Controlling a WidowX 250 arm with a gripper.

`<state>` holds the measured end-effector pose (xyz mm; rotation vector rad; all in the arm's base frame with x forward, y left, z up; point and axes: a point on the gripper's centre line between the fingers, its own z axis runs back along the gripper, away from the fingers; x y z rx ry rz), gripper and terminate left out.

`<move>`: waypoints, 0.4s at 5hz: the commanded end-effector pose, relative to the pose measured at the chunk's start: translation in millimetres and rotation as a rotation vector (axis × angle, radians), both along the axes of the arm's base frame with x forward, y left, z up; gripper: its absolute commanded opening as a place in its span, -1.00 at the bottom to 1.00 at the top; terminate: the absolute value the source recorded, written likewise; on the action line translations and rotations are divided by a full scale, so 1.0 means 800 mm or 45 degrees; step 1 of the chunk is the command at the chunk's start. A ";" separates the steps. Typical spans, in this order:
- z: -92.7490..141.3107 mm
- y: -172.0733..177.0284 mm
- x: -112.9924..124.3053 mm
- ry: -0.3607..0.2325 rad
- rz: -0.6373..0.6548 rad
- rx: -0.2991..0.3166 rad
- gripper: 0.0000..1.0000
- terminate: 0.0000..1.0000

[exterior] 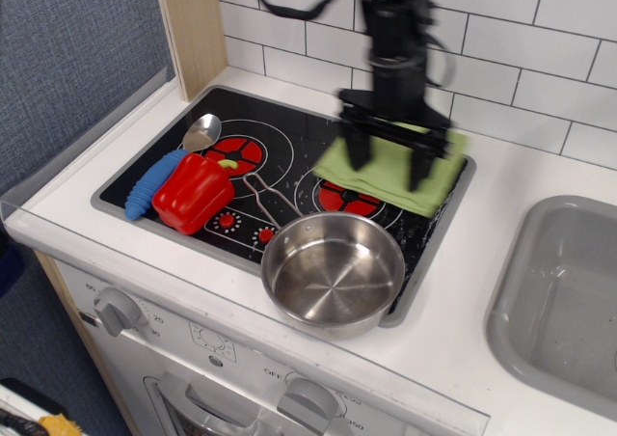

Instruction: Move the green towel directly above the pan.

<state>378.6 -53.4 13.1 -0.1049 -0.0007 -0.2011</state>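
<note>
The green towel [425,193] lies flat on the back right part of the black cooktop [289,135], just behind the pan and reaching the cooktop's right rim. The shiny steel pan [334,273] sits empty at the cooktop's front right edge. My gripper [388,162] points straight down over the towel. Its two black fingers [357,150] stand wide apart with their tips down on the cloth. Nothing is pinched between them. The arm hides the towel's back edge.
A red toy pepper [193,193] and a metal spoon [201,130] with a blue ridged handle lie on the cooktop's left side. A grey sink basin [569,291] is at the right. A wooden panel [193,31] and the tiled wall stand behind.
</note>
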 end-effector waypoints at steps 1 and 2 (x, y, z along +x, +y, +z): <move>0.007 -0.055 -0.005 0.005 -0.083 0.110 1.00 -1.00; 0.011 -0.044 -0.006 0.009 -0.029 0.152 1.00 -1.00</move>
